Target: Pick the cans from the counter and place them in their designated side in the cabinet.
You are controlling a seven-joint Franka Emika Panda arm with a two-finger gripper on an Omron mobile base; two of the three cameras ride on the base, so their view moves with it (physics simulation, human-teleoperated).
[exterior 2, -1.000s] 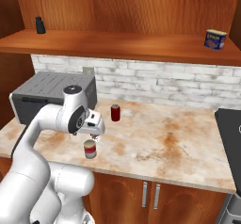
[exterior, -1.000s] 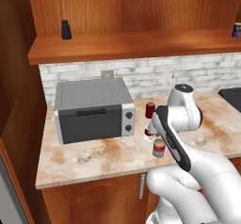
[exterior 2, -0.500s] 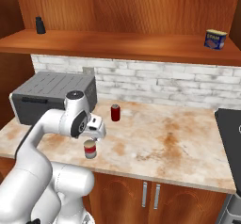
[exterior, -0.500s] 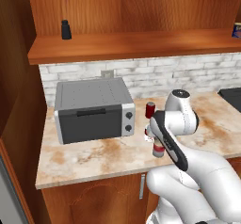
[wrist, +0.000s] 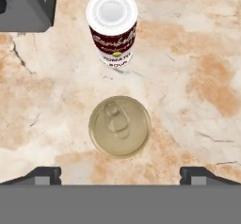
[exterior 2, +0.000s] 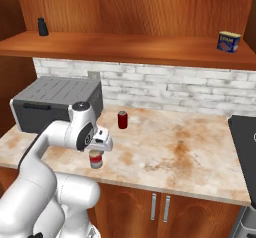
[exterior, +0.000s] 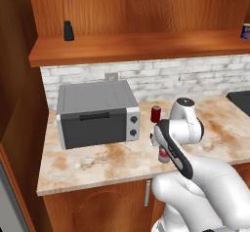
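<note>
Gripper (wrist: 120, 173) spread wide and holding nothing, pointed straight down over the counter (wrist: 197, 77), its two dark fingertips (wrist: 44, 175) at either side of the hand view's lower edge. Can with a gold pull-tab lid (wrist: 120, 126), upright on the marble, directly below the hand and centred between the tips, not touched by them. Same can seen from the right base view (exterior 2: 95, 159), a red body on a silver base, under the gripper (exterior 2: 101, 143). Red-and-white labelled can (wrist: 112, 25), upright, just beyond the first, near the corner of the toaster oven (exterior: 95, 113). Plain dark red can (exterior 2: 122, 119), further back toward the brick wall, well apart from the hand. Cabinet shelf (exterior 2: 125, 47) above, carrying a small black bottle (exterior 2: 43, 27) at one end and a blue-labelled can (exterior 2: 229, 41) at the other
</note>
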